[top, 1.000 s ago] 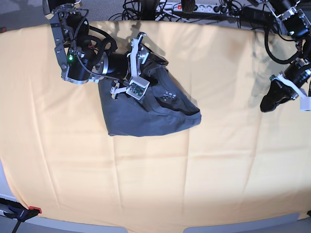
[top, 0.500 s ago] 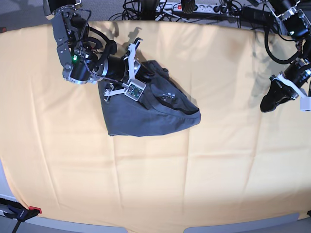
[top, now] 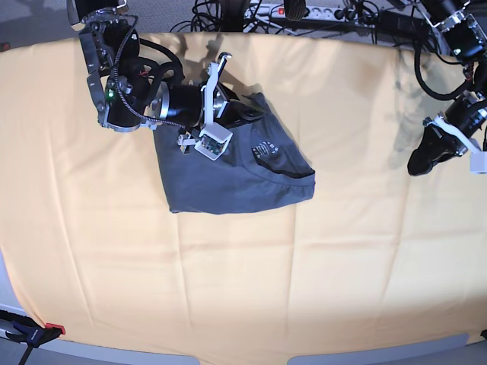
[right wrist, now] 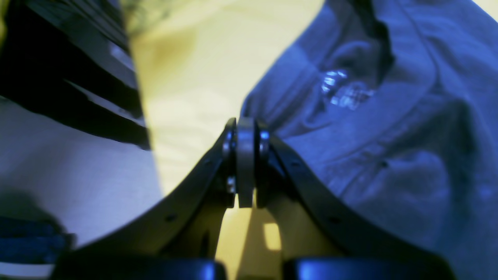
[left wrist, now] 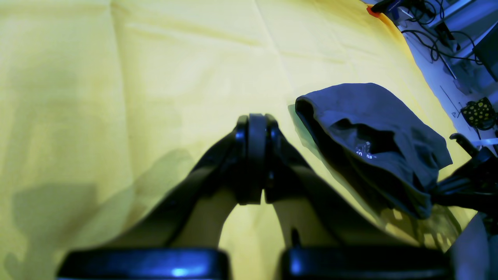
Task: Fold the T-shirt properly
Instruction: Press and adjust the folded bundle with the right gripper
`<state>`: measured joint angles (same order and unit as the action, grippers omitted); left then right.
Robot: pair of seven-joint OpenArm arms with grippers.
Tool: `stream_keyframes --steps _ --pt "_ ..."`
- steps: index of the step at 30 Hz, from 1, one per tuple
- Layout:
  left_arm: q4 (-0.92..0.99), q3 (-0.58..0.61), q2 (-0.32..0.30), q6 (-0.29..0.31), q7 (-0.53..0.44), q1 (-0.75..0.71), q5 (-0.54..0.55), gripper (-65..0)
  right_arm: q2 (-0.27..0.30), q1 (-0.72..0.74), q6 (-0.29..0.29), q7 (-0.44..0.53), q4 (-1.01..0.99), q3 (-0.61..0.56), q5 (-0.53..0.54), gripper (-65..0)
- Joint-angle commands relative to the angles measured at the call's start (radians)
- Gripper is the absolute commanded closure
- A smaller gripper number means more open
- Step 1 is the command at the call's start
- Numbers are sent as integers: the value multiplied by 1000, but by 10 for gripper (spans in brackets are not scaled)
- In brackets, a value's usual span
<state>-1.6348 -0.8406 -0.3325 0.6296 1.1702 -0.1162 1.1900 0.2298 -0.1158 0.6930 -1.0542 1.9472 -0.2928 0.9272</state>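
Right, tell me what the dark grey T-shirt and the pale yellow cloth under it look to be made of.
The dark slate-grey T-shirt looks like soft matte knit, likely cotton jersey: it slumps in loose rounded folds, with a ribbed collar and white printed neck label. The pale yellow cloth looks like a thin matte woven sheet: it lies flat, with straight fold creases. The exact fibre of either cannot be told.

The T-shirt (top: 228,179) lay bunched in a rough triangle on the yellow cloth (top: 251,289) covering the surface, collar toward the right. Right end effector (top: 242,114) sat over the shirt's upper edge; jaws nearly closed, most likely gripping the shirt. Left end effector (top: 423,158) hung well apart near the right edge. Cables (top: 304,14) ran behind. A clamp (top: 34,331) gripped the lower-left corner.
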Motion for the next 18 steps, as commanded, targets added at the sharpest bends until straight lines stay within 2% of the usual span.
stream_keyframes --steps 1,5,8,11,14,18 --pt "-16 -4 -19 6 -25 8 27 0 0 14 5 11 17 3 58 0" --pt "-16 -4 -19 6 -25 9 28 0 -6 13 5 -1 17 3 154 0" --pt "-16 -4 -19 6 -25 9 28 0 -43 13 5 -2 17 3 161 0" --pt "-16 -4 -19 6 -25 9 28 0 -98 13 5 -2 15 2 120 0" --pt "-16 -4 -19 6 -25 9 29 0 -159 13 5 -2 13 2 20 0" --pt "-16 -4 -19 6 -18 9 55 0 -180 24 5 -1 13 -11 -7 0"
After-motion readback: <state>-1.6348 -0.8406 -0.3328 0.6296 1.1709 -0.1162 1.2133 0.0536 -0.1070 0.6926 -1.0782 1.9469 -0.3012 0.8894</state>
